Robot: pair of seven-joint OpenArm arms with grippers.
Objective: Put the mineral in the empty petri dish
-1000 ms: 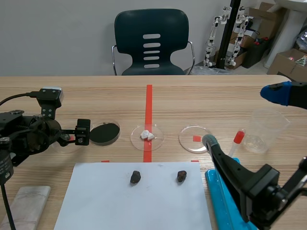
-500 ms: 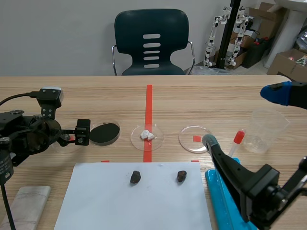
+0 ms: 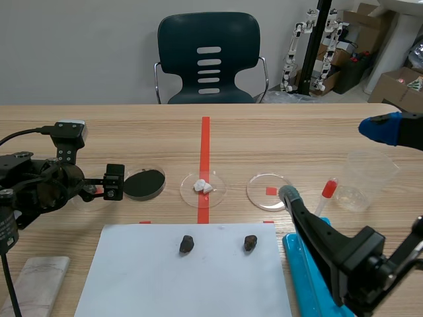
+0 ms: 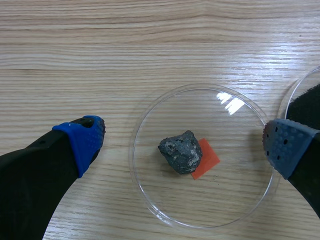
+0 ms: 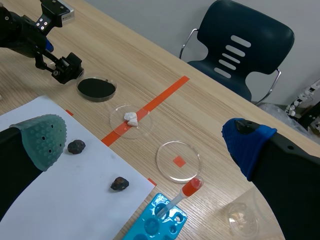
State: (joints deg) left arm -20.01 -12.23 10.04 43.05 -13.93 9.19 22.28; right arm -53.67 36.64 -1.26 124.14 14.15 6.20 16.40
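A dark grey lumpy mineral (image 4: 181, 151) sits in a clear round petri dish (image 4: 150, 200) on the wooden surface (image 4: 100, 50), mid-left of the scene, under the left claw (image 4: 184, 142), which is released. The right claw (image 5: 145, 140) hangs released too.

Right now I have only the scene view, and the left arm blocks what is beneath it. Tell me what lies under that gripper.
Observer: A clear dish sits under the left gripper, with a dark rock inside it.
Operator: Report the fingers.
Observer: The fingers are open, one on each side of the dish, and neither touches the rock.
Operator: Place the rock within the dish for me.
Observer: It lies near the dish's middle, partly covering an orange square marked on the table.
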